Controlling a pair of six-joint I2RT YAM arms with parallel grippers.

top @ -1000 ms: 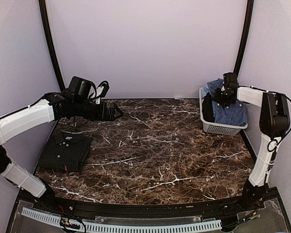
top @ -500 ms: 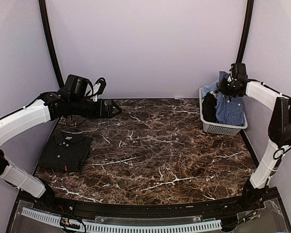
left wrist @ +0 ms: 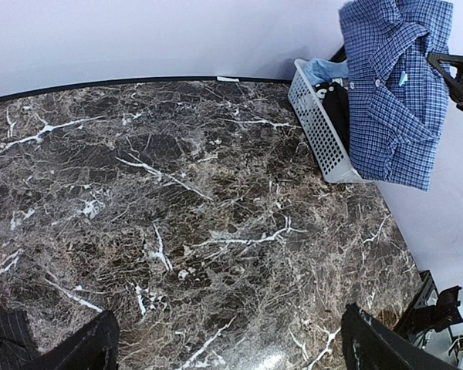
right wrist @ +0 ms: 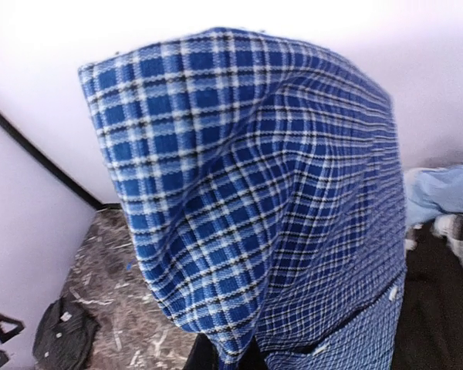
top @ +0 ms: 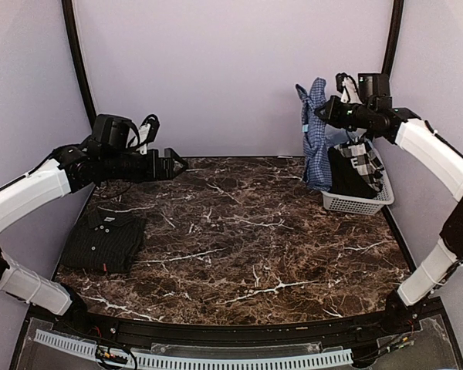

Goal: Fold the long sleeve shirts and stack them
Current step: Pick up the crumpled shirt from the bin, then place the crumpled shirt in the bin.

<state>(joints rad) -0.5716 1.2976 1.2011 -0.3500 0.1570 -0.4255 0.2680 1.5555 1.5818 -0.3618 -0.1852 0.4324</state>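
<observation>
My right gripper [top: 330, 110] is shut on the blue checked long sleeve shirt [top: 316, 135] and holds it in the air, hanging over the basket's left end. In the right wrist view the shirt [right wrist: 278, 193] fills the middle of the frame and hides most of the gripper [right wrist: 247, 361]. The near-black long sleeve shirt [top: 104, 240] lies folded flat on the table at the left, and also shows in the right wrist view [right wrist: 62, 335]. My left gripper [top: 174, 163] is open and empty, hovering above the table's back left. In the left wrist view the gripper [left wrist: 231, 351] has its jaws wide apart.
A white slatted basket [top: 355, 202] stands at the back right against the wall, with a dark garment [top: 353, 169] and other cloth in it; the basket also shows in the left wrist view [left wrist: 316, 123]. The marble table [top: 247, 247] ends at a black rim.
My right gripper has lifted the blue shirt up out of the basket and swung it left. My left gripper has risen a little.
</observation>
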